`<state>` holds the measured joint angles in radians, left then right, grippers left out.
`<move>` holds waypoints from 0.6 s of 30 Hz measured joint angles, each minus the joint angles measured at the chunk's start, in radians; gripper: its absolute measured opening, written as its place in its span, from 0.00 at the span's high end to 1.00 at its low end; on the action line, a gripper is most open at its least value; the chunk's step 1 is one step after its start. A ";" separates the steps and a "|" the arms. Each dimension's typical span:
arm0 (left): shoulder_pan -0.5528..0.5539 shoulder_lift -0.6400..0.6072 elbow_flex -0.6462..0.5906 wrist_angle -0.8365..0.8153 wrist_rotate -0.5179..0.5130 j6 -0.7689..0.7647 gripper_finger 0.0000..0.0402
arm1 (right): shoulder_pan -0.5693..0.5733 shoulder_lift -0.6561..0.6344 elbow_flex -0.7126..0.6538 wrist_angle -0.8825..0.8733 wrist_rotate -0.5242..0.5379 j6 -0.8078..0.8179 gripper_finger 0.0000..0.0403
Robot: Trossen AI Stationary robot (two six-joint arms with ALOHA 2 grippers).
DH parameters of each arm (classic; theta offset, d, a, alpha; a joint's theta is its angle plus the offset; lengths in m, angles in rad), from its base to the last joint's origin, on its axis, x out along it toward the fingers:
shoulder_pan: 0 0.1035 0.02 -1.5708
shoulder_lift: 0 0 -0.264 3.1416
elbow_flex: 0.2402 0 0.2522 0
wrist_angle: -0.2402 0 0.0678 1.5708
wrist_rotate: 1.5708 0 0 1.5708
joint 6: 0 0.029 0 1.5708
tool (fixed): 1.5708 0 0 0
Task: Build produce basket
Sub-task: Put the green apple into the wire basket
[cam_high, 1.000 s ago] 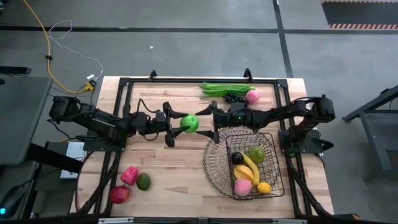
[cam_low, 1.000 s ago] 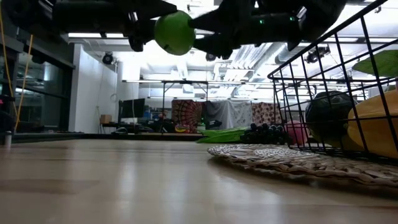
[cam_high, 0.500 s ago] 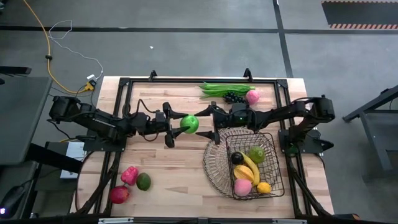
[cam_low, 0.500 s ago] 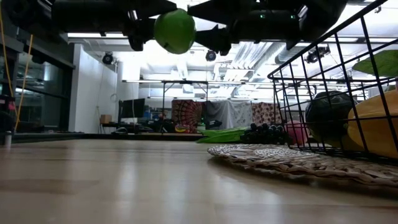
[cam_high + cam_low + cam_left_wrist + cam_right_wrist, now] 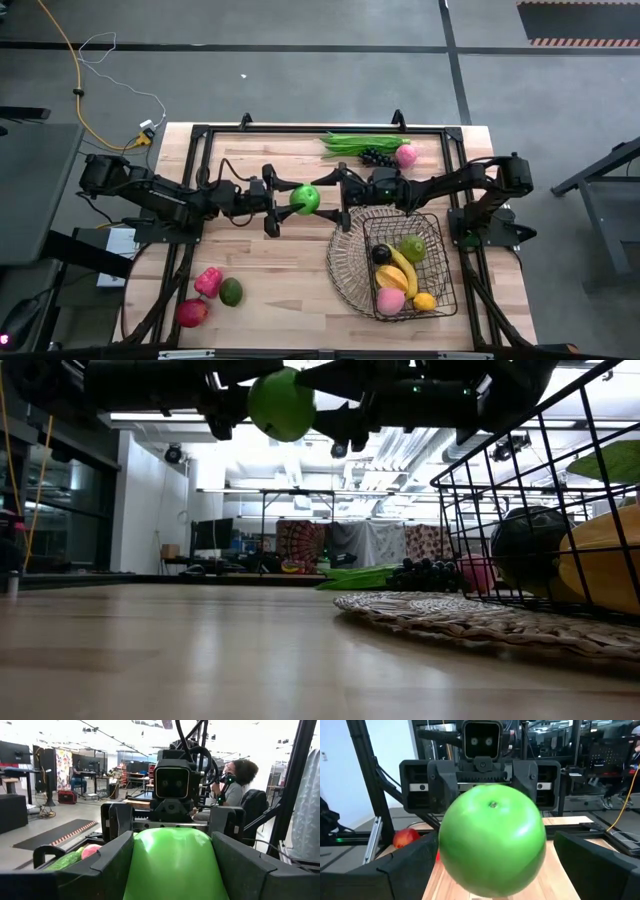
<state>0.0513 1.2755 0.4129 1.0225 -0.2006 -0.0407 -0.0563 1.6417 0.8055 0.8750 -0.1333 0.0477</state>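
Left gripper [image 5: 283, 199] pinches green apple [image 5: 305, 198]; right wrist view shows right gripper [image 5: 338, 198] spread around it, closer than before.

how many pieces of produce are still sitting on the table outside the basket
6: green beans, dark grapes and a pink peach at the far edge; a pink fruit, avocado and red apple near the left corner. The green apple is held aloft.

the green apple [image 5: 175, 865] runs off the picture's lower edge in the left wrist view, between the left gripper's fingers [image 5: 112, 865]. at the low view's right edge, the basket [image 5: 520, 520] is cropped, its fruit half hidden behind wire.
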 joint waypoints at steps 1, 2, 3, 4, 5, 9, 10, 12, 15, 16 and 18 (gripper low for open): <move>0.000 0.000 0.000 -0.001 0.000 -0.008 0.40 | 0.000 0.000 0.000 -0.006 -0.002 0.001 0.04; 0.000 0.001 0.000 -0.001 0.000 -0.014 0.40 | 0.000 0.000 0.000 -0.010 -0.003 0.001 0.04; 0.000 0.001 0.000 0.000 0.000 -0.018 0.40 | 0.000 0.000 0.000 -0.010 -0.003 0.003 0.05; 0.000 0.001 0.000 0.000 0.000 -0.019 0.40 | 0.000 0.000 0.000 -0.009 -0.007 0.007 0.05; 0.000 0.001 0.000 0.000 -0.002 -0.019 0.40 | 0.000 0.000 0.000 -0.012 -0.010 0.012 0.07; 0.000 0.001 0.000 0.002 -0.017 -0.020 0.40 | 0.000 0.000 0.000 -0.024 -0.014 0.024 0.15; 0.000 0.001 0.000 0.005 -0.017 -0.020 0.40 | 0.000 0.000 0.000 -0.024 -0.014 0.024 0.18; 0.000 0.001 0.000 0.011 -0.019 -0.019 0.40 | 0.000 0.000 0.000 -0.024 -0.015 0.024 0.24; 0.000 0.001 0.000 0.014 -0.019 -0.019 0.39 | 0.000 -0.001 0.000 -0.024 -0.015 0.024 0.32; 0.000 0.001 0.000 0.015 -0.019 -0.019 0.39 | 0.000 -0.001 0.000 -0.024 -0.015 0.024 0.34; 0.000 0.001 0.000 0.017 -0.019 -0.019 0.37 | 0.000 -0.001 0.000 -0.024 -0.015 0.024 0.37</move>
<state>0.0517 1.2766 0.4126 1.0397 -0.2192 -0.0597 -0.0566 1.6409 0.8055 0.8508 -0.1478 0.0713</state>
